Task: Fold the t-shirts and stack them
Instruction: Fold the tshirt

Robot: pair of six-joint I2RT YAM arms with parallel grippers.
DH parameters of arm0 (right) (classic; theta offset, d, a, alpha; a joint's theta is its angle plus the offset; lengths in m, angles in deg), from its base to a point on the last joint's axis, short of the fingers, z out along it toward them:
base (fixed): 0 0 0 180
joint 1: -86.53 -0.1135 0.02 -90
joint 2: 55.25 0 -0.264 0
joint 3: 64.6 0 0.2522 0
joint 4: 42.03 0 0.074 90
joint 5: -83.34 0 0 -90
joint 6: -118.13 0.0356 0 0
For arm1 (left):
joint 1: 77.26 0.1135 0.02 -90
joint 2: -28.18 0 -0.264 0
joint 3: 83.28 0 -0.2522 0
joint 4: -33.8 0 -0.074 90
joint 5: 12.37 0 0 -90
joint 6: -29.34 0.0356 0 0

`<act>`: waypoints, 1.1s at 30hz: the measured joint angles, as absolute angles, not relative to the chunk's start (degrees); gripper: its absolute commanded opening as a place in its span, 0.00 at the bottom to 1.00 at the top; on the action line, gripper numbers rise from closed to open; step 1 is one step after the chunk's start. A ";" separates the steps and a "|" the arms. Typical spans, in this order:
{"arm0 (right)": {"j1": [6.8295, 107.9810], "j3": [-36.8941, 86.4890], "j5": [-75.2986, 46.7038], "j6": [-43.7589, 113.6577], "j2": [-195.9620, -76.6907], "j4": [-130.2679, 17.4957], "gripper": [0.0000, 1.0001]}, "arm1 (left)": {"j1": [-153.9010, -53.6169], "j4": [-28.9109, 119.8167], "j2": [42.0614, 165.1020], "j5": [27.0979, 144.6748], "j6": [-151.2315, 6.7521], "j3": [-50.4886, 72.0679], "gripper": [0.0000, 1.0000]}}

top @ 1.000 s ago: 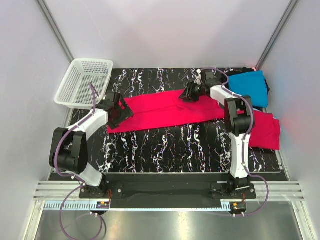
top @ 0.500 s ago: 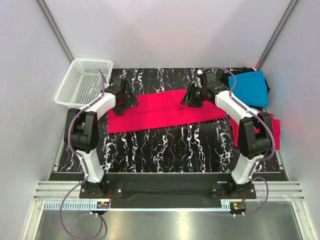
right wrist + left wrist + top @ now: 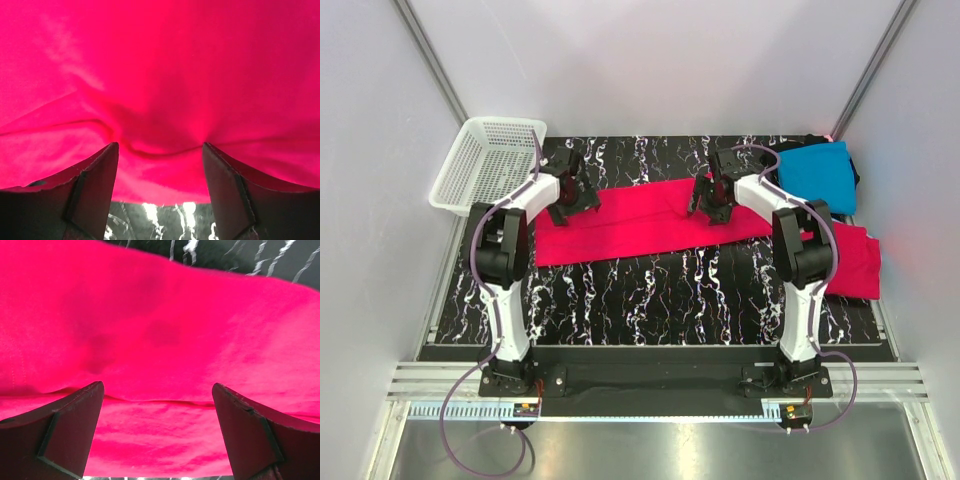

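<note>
I am seeing no readable text, label, brand, number or sign on anything in any of my three views.

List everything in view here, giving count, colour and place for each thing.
spread t-shirt: one, pinkish-red, laid as a long strip across the middle of the table
second red t-shirt: one, pinkish-red, at the right edge, behind the right arm
turquoise t-shirt: one, turquoise-blue, far right corner
black t-shirt: one, black, under the turquoise one; only an edge shows
basket: one, white mesh, far left corner
table: one, black with white marbling
left gripper: one, black, open over the strip's left end
right gripper: one, black, open over the strip, right of centre
</note>
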State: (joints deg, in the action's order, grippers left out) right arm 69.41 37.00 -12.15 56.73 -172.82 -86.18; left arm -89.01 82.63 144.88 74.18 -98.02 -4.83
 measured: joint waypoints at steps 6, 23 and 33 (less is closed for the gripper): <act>69.47 39.84 -10.25 57.91 -176.41 -88.22 0.74 | -89.01 87.65 148.07 71.21 -97.94 -8.37 0.96; 71.00 55.51 -7.10 59.03 -185.61 -97.26 0.72 | -89.77 91.43 148.90 69.31 -99.82 -7.78 0.97; 71.57 64.80 -6.10 57.24 -191.14 -102.40 0.69 | -93.82 91.61 142.26 69.22 -101.15 2.51 0.97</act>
